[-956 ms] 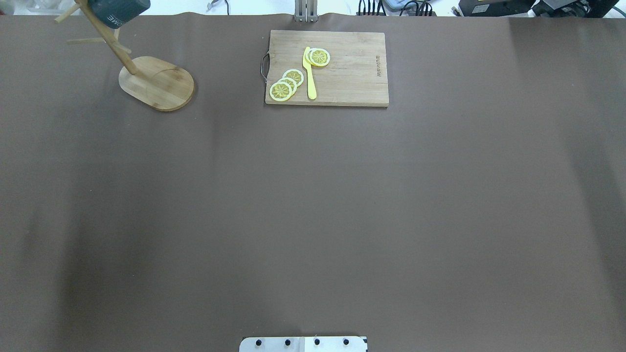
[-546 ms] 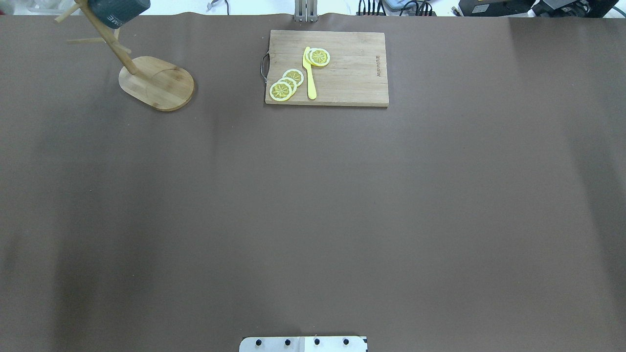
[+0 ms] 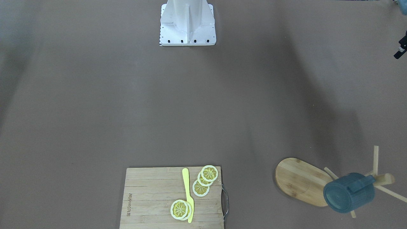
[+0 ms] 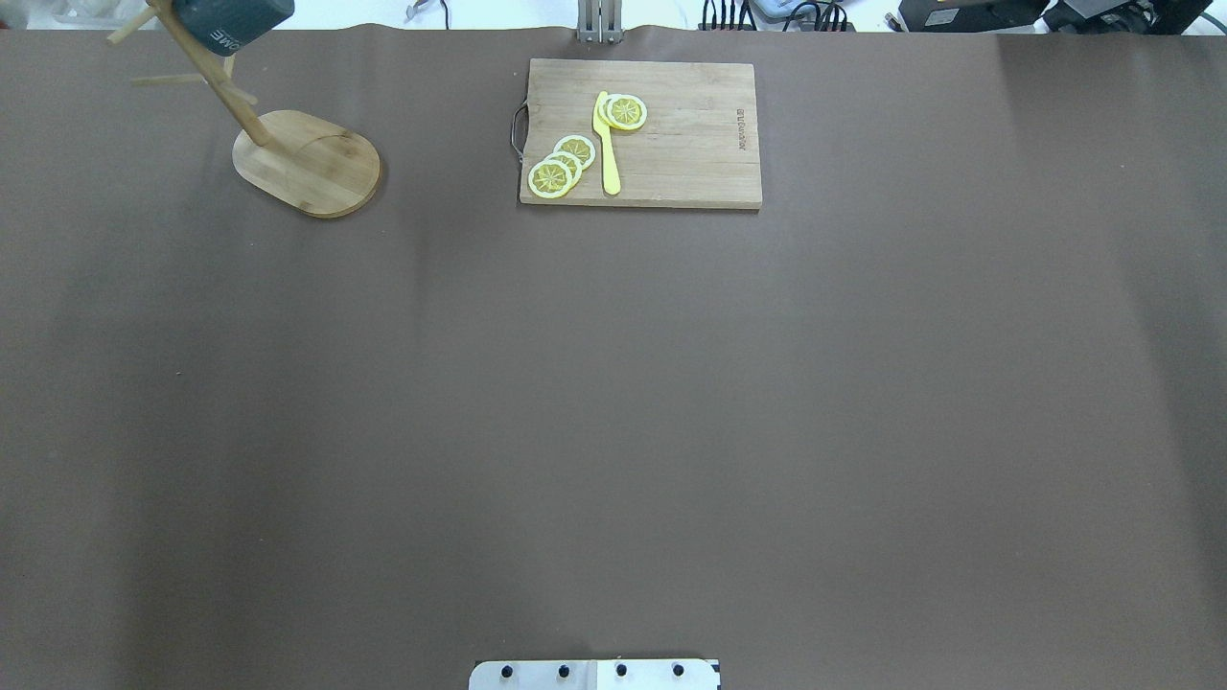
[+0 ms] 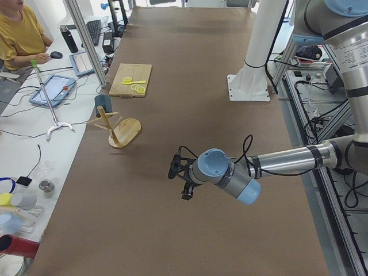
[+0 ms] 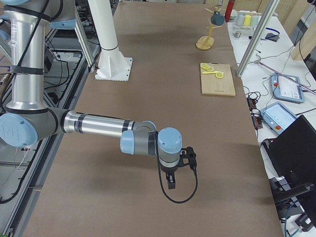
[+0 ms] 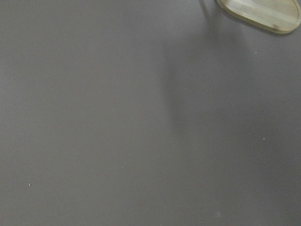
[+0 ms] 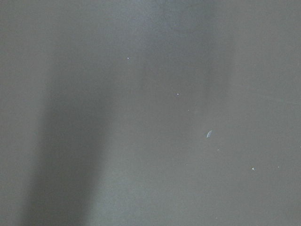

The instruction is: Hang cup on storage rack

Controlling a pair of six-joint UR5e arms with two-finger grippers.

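The dark blue-grey cup (image 3: 348,192) hangs by its handle on a peg of the bamboo storage rack (image 3: 299,181), tilted, with no gripper touching it. Both also show in the overhead view, cup (image 4: 230,21) and rack (image 4: 307,163), at the far left corner. In the exterior left view my left gripper (image 5: 181,179) hovers over bare table, well short of the rack (image 5: 127,132). In the exterior right view my right gripper (image 6: 171,181) hangs over bare table, far from the cup (image 6: 217,19). I cannot tell whether either gripper is open or shut. The left wrist view shows only the rack base's edge (image 7: 263,12).
A rectangular bamboo cutting board (image 4: 690,144) with a metal handle lies at the far middle, bearing lemon slices (image 4: 561,165) and a yellow knife (image 4: 607,144). The robot's white base (image 3: 187,24) stands at the near edge. An operator (image 5: 20,31) sits beyond the far edge.
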